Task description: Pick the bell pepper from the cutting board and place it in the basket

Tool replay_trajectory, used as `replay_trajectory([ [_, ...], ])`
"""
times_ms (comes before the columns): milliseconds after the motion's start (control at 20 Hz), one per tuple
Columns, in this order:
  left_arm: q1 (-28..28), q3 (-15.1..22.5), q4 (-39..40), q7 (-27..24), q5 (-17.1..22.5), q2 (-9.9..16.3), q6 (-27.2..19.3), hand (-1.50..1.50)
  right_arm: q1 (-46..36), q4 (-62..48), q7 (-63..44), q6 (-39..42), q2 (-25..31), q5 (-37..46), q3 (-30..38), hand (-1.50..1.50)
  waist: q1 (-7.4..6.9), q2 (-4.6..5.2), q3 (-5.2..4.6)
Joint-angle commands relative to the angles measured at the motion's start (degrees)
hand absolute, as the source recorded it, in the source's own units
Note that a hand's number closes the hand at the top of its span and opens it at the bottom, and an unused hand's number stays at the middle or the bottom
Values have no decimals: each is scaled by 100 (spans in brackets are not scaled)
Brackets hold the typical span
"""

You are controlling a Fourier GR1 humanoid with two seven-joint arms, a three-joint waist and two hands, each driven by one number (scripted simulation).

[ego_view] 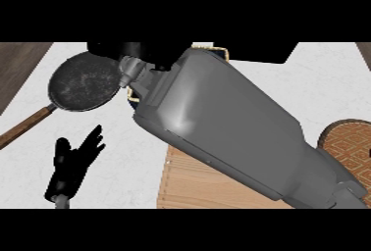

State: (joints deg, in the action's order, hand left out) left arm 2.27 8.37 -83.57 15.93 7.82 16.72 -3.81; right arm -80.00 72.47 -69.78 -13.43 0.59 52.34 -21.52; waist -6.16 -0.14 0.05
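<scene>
There is one camera only, set up at the robot's head and looking steeply down on the bench (304, 83). It sits very close to the right forearm (232, 132), which rises from the lower right edge and fills the middle of the view, hiding much of what lies behind. At the left the frying pan (83, 81) marks the far side; the cutting board (196, 188) runs off the lower edge. A woven mat (351, 142), perhaps, is cut by the right edge.
</scene>
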Motion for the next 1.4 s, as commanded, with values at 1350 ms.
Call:
replay_trajectory([
  [1350,214,-364,308,45,183,29,190,0,-345,-3814,35,-3027,-58,-1177,18,150,337,58,-30],
])
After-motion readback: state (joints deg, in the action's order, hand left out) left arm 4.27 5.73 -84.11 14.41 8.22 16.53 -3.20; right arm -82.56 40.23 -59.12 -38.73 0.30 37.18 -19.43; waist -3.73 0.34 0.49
